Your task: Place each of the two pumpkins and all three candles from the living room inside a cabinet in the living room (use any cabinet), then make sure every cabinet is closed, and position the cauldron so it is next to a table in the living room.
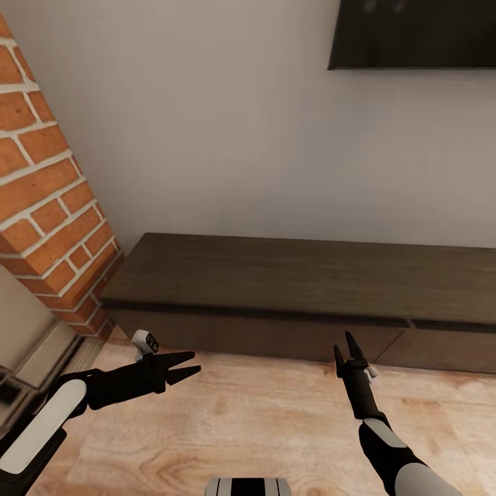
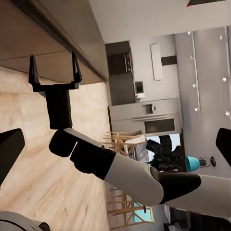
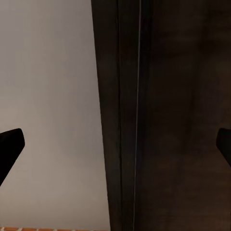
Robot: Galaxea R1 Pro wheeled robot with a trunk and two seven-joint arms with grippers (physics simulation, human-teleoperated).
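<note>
The cabinet (image 1: 289, 275) is a long, low dark-brown unit against the white wall, and its flat fronts (image 1: 275, 337) sit flush and shut. My left gripper (image 1: 196, 363) hovers open over the floor in front of the cabinet's left end, pointing right and holding nothing. Just short of the cabinet front, my right gripper (image 1: 342, 342) points up at it, open and empty. The left wrist view catches the right gripper (image 2: 54, 57) with its fingers spread beside the cabinet (image 2: 57, 29). The right wrist view looks at the cabinet front (image 3: 168, 120) close up. The pumpkins, candles, cauldron and table are out of view.
A red brick column (image 1: 48, 207) and a stone-coloured fireplace (image 1: 34, 337) stand at the left, close to my left arm. A dark TV (image 1: 413, 34) hangs on the wall above the cabinet. Pale wood floor (image 1: 262, 427) lies under both arms. A far kitchen (image 2: 144, 115) shows beyond.
</note>
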